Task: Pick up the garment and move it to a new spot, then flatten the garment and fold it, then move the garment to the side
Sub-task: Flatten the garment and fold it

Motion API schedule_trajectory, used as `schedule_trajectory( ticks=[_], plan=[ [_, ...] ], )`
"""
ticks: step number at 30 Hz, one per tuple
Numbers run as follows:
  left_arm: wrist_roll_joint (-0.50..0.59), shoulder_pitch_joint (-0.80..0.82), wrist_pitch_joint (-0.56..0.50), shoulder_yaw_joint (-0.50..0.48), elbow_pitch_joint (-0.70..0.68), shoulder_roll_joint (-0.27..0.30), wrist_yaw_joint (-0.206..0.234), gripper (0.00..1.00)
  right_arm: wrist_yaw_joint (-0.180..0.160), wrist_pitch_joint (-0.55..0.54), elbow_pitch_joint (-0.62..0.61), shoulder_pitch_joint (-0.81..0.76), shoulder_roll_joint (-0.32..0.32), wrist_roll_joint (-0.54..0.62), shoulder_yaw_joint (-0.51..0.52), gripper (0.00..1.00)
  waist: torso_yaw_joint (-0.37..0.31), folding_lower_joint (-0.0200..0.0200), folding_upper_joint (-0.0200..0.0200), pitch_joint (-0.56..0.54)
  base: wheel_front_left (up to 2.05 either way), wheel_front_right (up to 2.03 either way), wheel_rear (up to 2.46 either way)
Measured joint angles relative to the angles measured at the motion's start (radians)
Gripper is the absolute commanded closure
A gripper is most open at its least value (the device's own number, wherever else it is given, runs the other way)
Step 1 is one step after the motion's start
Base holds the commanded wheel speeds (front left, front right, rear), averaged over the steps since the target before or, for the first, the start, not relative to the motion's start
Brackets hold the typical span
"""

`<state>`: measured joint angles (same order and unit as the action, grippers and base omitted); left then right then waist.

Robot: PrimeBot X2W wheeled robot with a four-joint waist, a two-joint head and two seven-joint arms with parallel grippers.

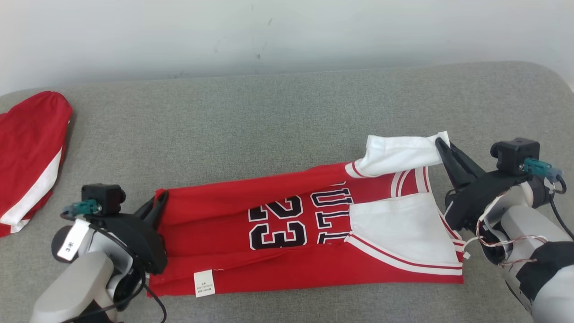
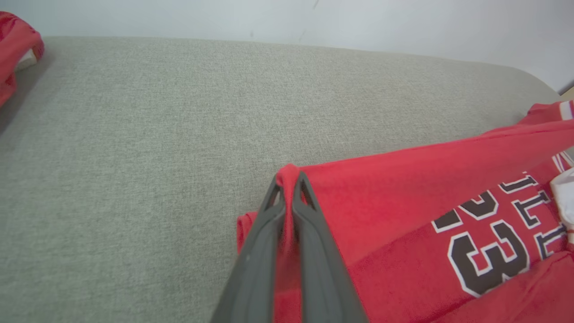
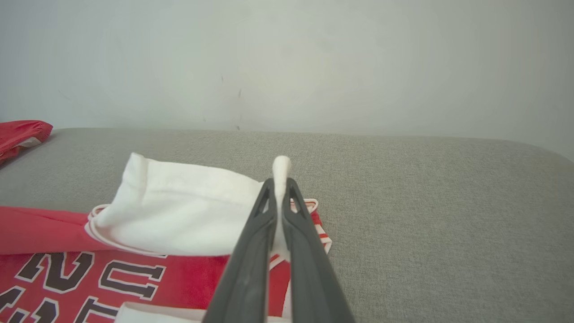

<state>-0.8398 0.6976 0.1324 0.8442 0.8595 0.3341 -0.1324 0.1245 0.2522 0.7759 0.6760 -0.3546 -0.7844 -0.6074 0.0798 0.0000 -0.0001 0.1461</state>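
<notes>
The garment (image 1: 287,224) is a red basketball jersey with white sleeves and a black "23", lying lengthwise across the grey cushion (image 1: 251,125). Its far long edge is lifted and partly folded toward me. My left gripper (image 1: 159,202) is shut on the red hem corner (image 2: 289,177) at the jersey's left end. My right gripper (image 1: 441,146) is shut on the tip of the white sleeve (image 3: 281,168), held a little above the cushion. That sleeve (image 1: 399,154) drapes from the fingers over the jersey's chest. A second white sleeve (image 1: 399,229) lies flat below it.
Another red and white garment (image 1: 29,152) is bunched at the cushion's far left edge, also seen as red cloth (image 2: 15,49) in the left wrist view. A pale wall (image 1: 287,31) rises right behind the cushion. Bare grey fabric stretches between the jersey and the wall.
</notes>
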Motion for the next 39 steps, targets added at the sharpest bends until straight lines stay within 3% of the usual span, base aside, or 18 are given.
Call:
schedule_trajectory(
  ticks=[14, 15, 16, 17, 18, 39],
  plan=[
    [0.015, -0.087, 0.063, 0.018, -0.027, -0.026, 0.009, 1.00, 0.000, 0.000, -0.078, -0.135, -0.027, -0.042, 0.026, 1.00, 0.007, 0.0000, 0.0001, -0.026, 0.00, 0.00, 0.00],
    [0.016, -0.089, 0.064, 0.019, -0.027, -0.026, 0.010, 0.94, 0.000, 0.000, -0.082, -0.141, -0.027, -0.042, 0.026, 1.00, 0.007, 0.0000, 0.0001, -0.026, 0.00, 0.00, 0.00],
    [0.016, -0.091, 0.073, 0.018, -0.028, -0.026, 0.011, 0.68, 0.000, 0.000, -0.088, -0.147, -0.026, -0.043, 0.026, 1.00, 0.007, 0.0000, 0.0001, -0.027, 0.00, 0.00, 0.00],
    [0.015, -0.091, 0.079, 0.012, -0.029, -0.028, 0.016, 0.18, 0.000, 0.000, -0.094, -0.152, -0.026, -0.045, 0.027, 1.00, 0.007, 0.0000, 0.0001, -0.027, 0.00, 0.00, 0.00],
    [0.016, -0.091, 0.080, 0.012, -0.030, -0.028, 0.023, 0.00, 0.000, 0.000, -0.099, -0.156, -0.026, -0.051, 0.027, 1.00, 0.008, 0.0000, 0.0001, -0.028, 0.00, 0.00, 0.00],
    [0.009, -0.246, 0.115, -0.034, -0.135, -0.023, 0.099, 0.00, 0.000, 0.000, -0.133, -0.306, -0.048, -0.054, 0.014, 1.00, 0.031, -0.0001, 0.0001, -0.099, 0.00, 0.00, 0.00]
  ],
)
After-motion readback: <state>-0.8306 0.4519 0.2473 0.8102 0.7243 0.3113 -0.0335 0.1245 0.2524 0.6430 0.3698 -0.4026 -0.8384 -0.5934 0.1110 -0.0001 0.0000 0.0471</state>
